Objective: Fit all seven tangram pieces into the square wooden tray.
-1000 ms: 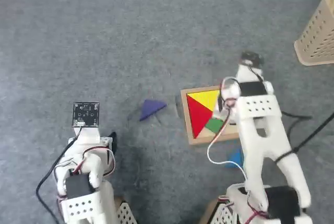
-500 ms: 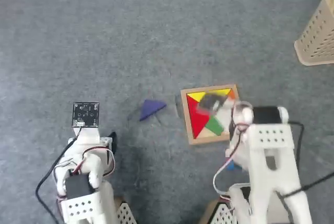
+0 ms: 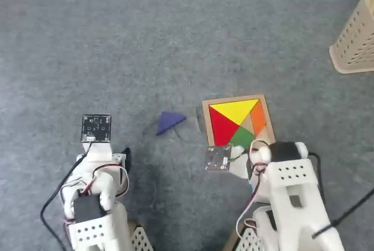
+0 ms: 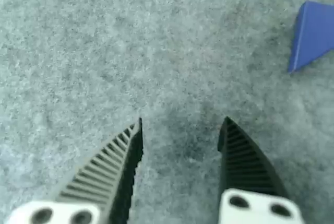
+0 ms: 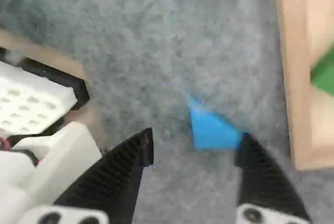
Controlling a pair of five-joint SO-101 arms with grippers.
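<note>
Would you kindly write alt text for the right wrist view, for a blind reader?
The right tool hangs open over grey carpet, a light blue piece lying by its fingertips. The rim of the wooden tray, a green piece inside, runs alongside.

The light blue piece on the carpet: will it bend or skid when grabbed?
Probably stiff: the light blue piece keeps crisp, straight edges. It lies flat, so it should not roll or tip. The fuzzy carpet likely keeps it from skidding.
</note>
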